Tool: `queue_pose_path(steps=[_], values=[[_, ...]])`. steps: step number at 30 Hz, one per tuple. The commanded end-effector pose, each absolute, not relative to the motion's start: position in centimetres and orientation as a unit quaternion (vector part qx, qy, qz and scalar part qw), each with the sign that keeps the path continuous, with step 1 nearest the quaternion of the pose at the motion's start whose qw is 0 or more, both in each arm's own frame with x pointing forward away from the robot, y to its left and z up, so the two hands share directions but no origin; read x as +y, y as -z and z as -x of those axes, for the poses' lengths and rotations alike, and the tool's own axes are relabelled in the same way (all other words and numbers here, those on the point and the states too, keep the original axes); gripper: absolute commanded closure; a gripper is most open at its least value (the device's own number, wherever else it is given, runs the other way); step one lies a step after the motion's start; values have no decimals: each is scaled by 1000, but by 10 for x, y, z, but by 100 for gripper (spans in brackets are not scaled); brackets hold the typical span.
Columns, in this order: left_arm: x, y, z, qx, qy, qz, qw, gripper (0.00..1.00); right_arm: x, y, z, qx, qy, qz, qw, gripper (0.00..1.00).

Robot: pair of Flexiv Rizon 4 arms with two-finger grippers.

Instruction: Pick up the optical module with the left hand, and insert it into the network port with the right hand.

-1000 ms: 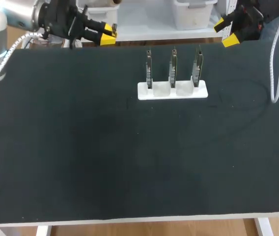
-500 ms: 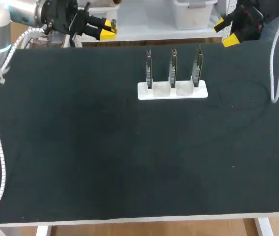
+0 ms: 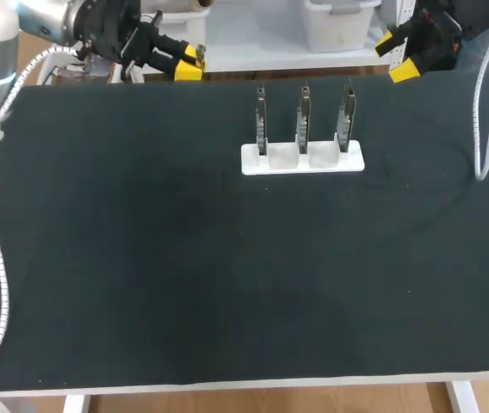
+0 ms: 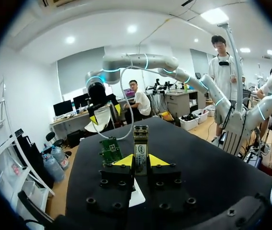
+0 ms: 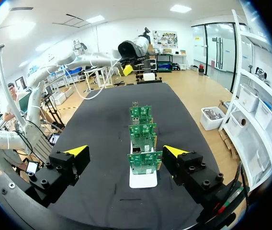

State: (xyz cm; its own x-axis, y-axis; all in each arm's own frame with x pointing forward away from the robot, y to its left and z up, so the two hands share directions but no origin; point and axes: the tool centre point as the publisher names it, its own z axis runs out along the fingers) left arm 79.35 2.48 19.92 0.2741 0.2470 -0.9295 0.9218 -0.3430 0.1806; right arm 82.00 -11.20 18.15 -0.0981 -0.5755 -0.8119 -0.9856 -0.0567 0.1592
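Optical module (image 4: pixel 141 149) pinched in the left claw (image 4: pixel 141 161) — above the desk's (image 3: pixel 141 258) far left edge.
Right claw (image 5: pixel 126 151) gapes empty; a skewed handover could tilt the module — jamming it at the network port (image 3: pixel 303 125).

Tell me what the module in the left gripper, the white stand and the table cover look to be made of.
The silvery rectangular optical module is likely metal, going by the dull grey sheen on its casing. The flat white stand is probably plastic: smooth, matte and uniform in colour. The black table cover seems to be a felt or fabric mat: matte, with no reflections.
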Motion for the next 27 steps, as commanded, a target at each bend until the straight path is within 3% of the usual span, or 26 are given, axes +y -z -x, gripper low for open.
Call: queue_pose_path(steps=[1, 10, 20, 27], values=[[27, -209, -773, 447, 420, -680, 403, 100, -112, -182, -828, 548, -499, 656, 142, 0], [42, -215, -777, 508, 373, -610, 480, 100, -112, -182, -828, 548, -499, 656, 142, 0], [50, -236, -838, 571, 279, -593, 495, 100, -112, -182, -828, 548, -499, 656, 142, 0], [43, -233, -841, 573, 299, -573, 503, 100, -112, -182, -828, 548, -499, 656, 142, 0]])
